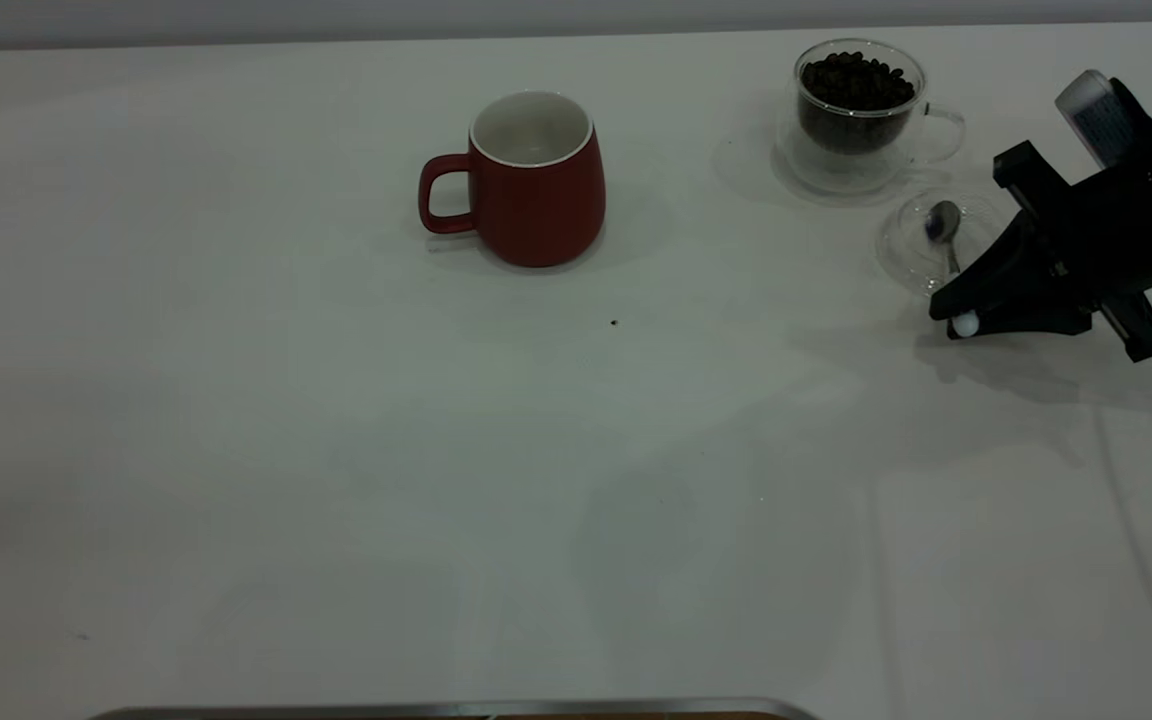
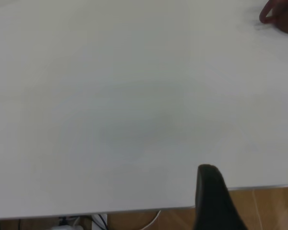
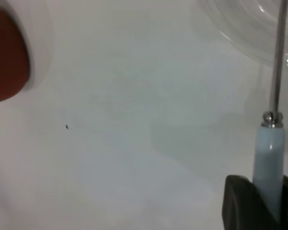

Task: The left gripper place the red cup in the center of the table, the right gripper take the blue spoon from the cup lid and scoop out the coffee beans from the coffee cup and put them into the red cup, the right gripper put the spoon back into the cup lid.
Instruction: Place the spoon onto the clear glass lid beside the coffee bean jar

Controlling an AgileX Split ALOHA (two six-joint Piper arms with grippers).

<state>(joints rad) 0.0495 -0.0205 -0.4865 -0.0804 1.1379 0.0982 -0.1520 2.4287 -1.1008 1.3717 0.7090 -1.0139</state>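
The red cup stands upright near the middle of the table, handle toward the left; it also shows as a red edge and a red blur. The coffee cup, full of coffee beans, is at the far right. Just in front of it lies the cup lid with the blue spoon's bowl resting in it. My right gripper is shut on the spoon's pale blue handle, low over the table. My left gripper hangs by the table's edge, away from everything.
A tiny dark speck marks the tabletop in front of the red cup. A metal strip runs along the table's near edge. Wooden floor and cables lie beyond the edge in the left wrist view.
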